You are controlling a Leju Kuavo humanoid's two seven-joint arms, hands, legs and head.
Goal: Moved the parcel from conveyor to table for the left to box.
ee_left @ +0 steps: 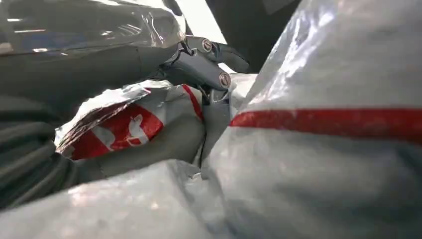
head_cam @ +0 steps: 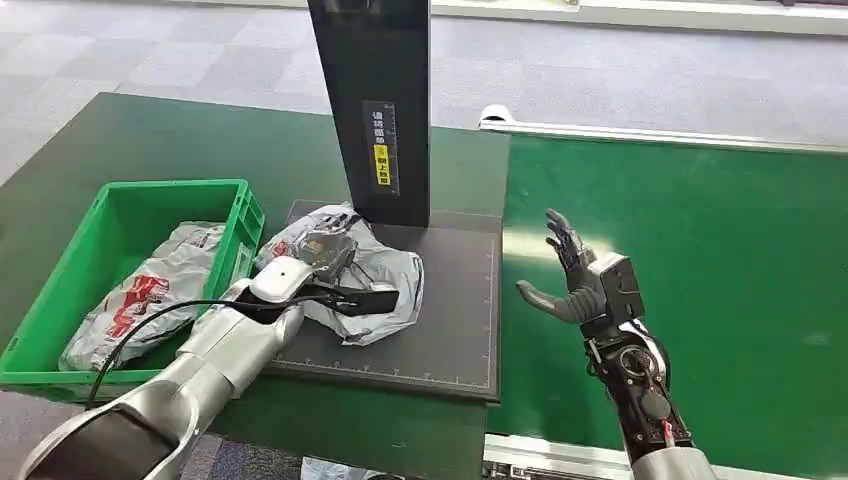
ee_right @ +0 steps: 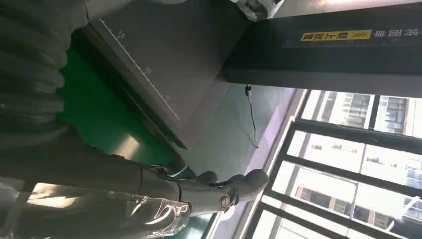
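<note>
L hand [head_cam: 318,262] on parcel [head_cam: 385,275], black post [head_cam: 372,100] just behind, crate [head_cam: 60,300] beside.

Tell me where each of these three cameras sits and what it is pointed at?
Head view: high on the body, looking down at the parcel on the black mat; both arms show.
Left wrist view: behind the left hand, pressed into the parcel's grey plastic.
Right wrist view: behind the right hand, facing windows.
Shared: head and right wrist views both show the black post.
</note>
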